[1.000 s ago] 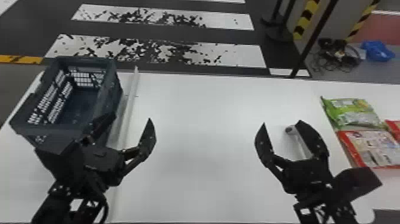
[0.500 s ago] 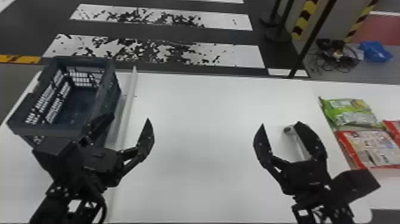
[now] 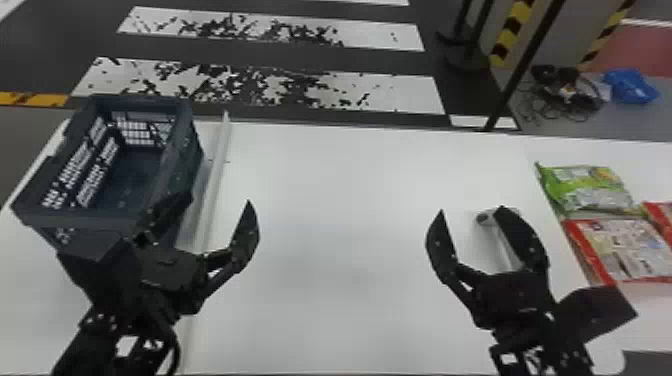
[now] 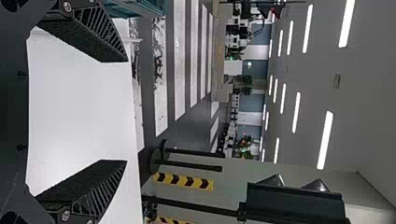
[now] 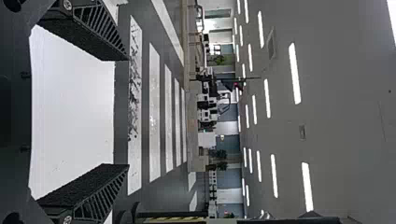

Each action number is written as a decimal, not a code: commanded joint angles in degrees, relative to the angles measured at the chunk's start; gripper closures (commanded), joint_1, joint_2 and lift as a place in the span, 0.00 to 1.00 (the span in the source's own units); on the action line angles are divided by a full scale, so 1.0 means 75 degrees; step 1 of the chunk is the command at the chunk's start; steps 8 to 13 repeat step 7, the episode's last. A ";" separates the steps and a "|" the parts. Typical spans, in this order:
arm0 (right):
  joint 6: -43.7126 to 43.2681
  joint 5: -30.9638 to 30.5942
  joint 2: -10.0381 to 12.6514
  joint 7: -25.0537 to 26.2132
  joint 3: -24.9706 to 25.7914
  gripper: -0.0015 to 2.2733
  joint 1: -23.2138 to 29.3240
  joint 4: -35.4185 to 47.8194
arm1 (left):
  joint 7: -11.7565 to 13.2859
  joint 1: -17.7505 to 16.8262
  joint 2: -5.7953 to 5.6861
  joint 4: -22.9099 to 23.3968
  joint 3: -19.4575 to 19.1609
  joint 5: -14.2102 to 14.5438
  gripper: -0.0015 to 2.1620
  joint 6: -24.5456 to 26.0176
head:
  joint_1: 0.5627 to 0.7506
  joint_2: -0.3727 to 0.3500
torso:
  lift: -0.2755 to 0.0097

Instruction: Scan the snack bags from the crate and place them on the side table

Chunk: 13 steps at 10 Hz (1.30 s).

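In the head view my left gripper [image 3: 220, 207] stands open by the near right corner of the dark blue crate [image 3: 120, 222], whose visible floor holds no bags. My right gripper [image 3: 472, 210] is open too, over the right part of the white table, with a grey-white scanner [image 3: 500, 242] partly hidden behind one finger. Right of it lie a green snack bag [image 3: 590, 187] and a red-edged snack bag [image 3: 625, 250] on the side table, another red one [image 3: 660, 215] at the edge. Both the left gripper [image 4: 127, 112] and the right gripper [image 5: 128, 112] have nothing between their fingers in the wrist views.
A pale raised strip [image 3: 212, 185] runs along the white table [image 3: 350, 200] beside the crate. Beyond the table's far edge stand a black post [image 3: 522, 65] and striped barriers, with cables and a blue bag [image 3: 631, 86] on the floor.
Both arms keep nearly the same pose with grippers open. The whole head view has shifted very slightly to the left; the crate and bags otherwise lie as before.
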State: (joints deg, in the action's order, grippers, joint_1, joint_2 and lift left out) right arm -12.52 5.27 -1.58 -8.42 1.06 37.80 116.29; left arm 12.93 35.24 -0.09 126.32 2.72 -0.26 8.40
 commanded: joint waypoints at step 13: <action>-0.0024 0.0117 0.0000 -0.0002 0.0023 0.03 -0.0013 -0.0071 | -0.0036 -0.0012 0.0031 -0.0049 0.0000 0.0024 0.05 0.0000 | 0.70 0.40 | 0.64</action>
